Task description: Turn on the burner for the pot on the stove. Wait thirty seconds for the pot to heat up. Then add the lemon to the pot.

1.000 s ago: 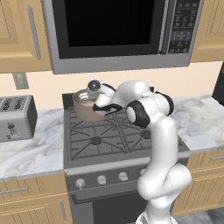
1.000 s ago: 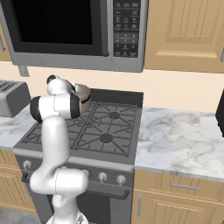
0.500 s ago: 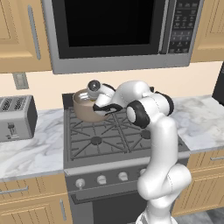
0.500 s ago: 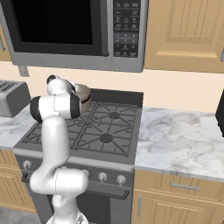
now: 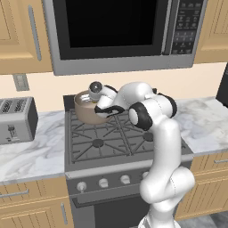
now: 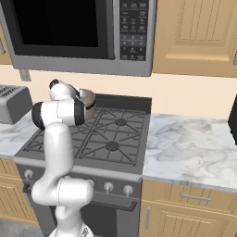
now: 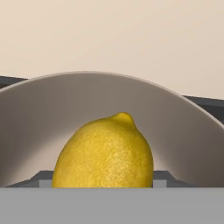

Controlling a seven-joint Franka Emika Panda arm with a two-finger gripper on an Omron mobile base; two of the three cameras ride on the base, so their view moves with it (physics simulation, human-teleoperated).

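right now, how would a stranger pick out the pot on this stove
Find the grey stove under the microwave. On its back left burner, beside the robot's hand, sits the pot: round, taupe-brown, pale inside, the one vessel on the grates, with a lemon held over it in the gripper.

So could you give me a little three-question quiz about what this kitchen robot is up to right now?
1. True or false: the round taupe-brown metal pot sits on a front burner of the grey steel gas stove.
2. In the hand view, which fruit shows against the pot's pale inside: A an orange, B a small yellow lemon, C a lime?
3. Fill in: the silver toaster stands on the marble counter to the stove's ____.

Key: 1 false, it sits on the back left burner; 2 B; 3 left.
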